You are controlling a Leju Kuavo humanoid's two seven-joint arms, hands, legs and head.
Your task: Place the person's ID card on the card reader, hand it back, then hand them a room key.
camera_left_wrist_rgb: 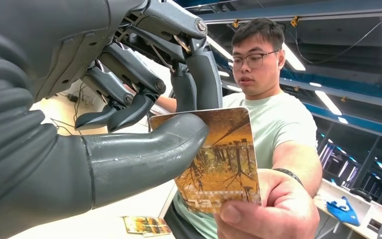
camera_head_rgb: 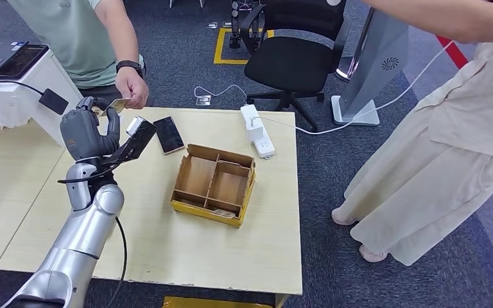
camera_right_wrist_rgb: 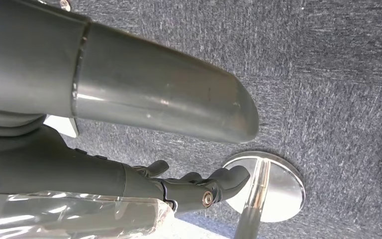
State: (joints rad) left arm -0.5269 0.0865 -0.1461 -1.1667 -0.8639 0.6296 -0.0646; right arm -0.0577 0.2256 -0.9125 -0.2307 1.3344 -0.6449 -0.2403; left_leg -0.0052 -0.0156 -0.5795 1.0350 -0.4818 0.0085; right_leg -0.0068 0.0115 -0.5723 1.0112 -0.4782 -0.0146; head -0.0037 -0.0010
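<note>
Card (camera_left_wrist_rgb: 218, 159) pinched between left hand (camera_left_wrist_rgb: 129, 104) thumb and fingers (camera_left_wrist_rgb: 199, 79); person's hand (camera_left_wrist_rgb: 266, 211) grips opposite edge.

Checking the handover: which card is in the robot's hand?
The card pinched by the left hand, also gripped by the person's hand; another card lies on the table.

I see the card (camera_left_wrist_rgb: 219, 164) upright at the far left corner of the surface (camera_head_rgb: 167, 244), printed with an amber scene of dark bare trees, corners rounded. Its top edge is pinched by my left robot hand (camera_head_rgb: 88, 133), thumb across the printed face; the person's hand (camera_left_wrist_rgb: 268, 211) grips its lower edge. More cards (camera_head_rgb: 224, 212) lie in the wooden divided box (camera_head_rgb: 213, 183) mid-surface.
</note>
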